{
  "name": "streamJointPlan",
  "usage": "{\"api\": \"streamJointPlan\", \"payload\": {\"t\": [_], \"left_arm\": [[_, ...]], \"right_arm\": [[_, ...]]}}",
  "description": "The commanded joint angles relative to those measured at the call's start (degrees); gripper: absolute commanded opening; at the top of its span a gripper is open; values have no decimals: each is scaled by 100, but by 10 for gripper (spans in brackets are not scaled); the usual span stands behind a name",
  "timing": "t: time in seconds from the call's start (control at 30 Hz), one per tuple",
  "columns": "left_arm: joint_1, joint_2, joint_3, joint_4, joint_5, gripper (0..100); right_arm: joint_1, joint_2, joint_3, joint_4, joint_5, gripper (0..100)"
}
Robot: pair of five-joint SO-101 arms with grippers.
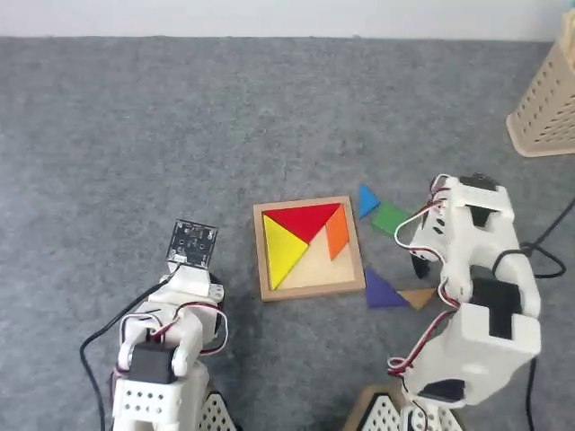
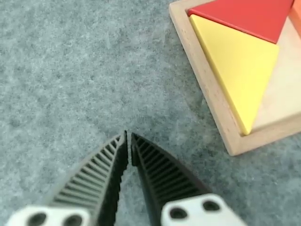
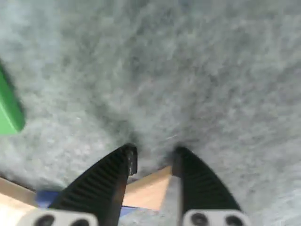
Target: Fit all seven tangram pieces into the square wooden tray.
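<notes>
High view: the tray [image 1: 313, 290] is sitting mid-desk [image 1: 135, 135], already holding the red triangle [image 1: 304, 220], yellow triangle [image 1: 283, 250] and orange piece [image 1: 337, 232]. Its 5 o'clock part is showing bare wood. The blue triangle [image 1: 367, 200] and green piece [image 1: 390, 218] are lying off its 2 o'clock corner. The purple triangle [image 1: 382, 292] and tan triangle [image 1: 418, 296] are lying just beside each other off its 4 o'clock corner.

Left wrist view: your left hand [image 2: 128, 139] is hovering closed on nothing, near a tray corner.

Right wrist view: your right hand [image 3: 153, 157] is hanging with fingers parted, the tan triangle showing in the gap.

Judgement: you are going for the tan triangle. Descend straight and pinch across two edges. The piece is thin and may slide, so avoid nudging the purple triangle.
</notes>
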Motion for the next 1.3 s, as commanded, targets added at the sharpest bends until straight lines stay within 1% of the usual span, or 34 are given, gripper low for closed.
{"api": "streamJointPlan", "payload": {"t": [0.0, 0.2, 0.37, 0.47, 0.53, 0.57, 0.7, 0.77, 0.87, 0.93, 1.07, 1.27], "left_arm": [[-35, -114, -101, 35, 35, 12], [-35, -114, -101, 35, 35, 12], [-35, -114, -101, 35, 35, 12], [-35, -114, -101, 35, 35, 12], [-35, -114, -101, 35, 35, 12], [-35, -114, -101, 35, 35, 12], [-35, -114, -101, 35, 35, 12], [-35, -114, -101, 35, 35, 12], [-35, -114, -101, 35, 35, 12], [-35, -114, -101, 35, 35, 12], [-35, -114, -101, 35, 35, 12], [-35, -114, -101, 35, 35, 12]], "right_arm": [[-180, -4, -580, -268, 747, 6], [-127, -4, -1099, -242, 791, 6], [-180, -13, -1732, 215, 800, 6], [-154, -66, -1820, 523, 879, 6], [-259, -277, -1521, 725, 1204, 6], [-321, -479, -1231, 655, 1345, 6], [-637, -1666, 299, -92, 1881, 16], [-831, -2158, 756, -163, 1952, 65], [-954, -2484, 1125, -101, 1943, 156], [-954, -2492, 1204, -57, 1969, 179], [-954, -2325, 1371, 22, 1934, 180], [-954, -1402, 1257, -224, 1934, 181]]}}
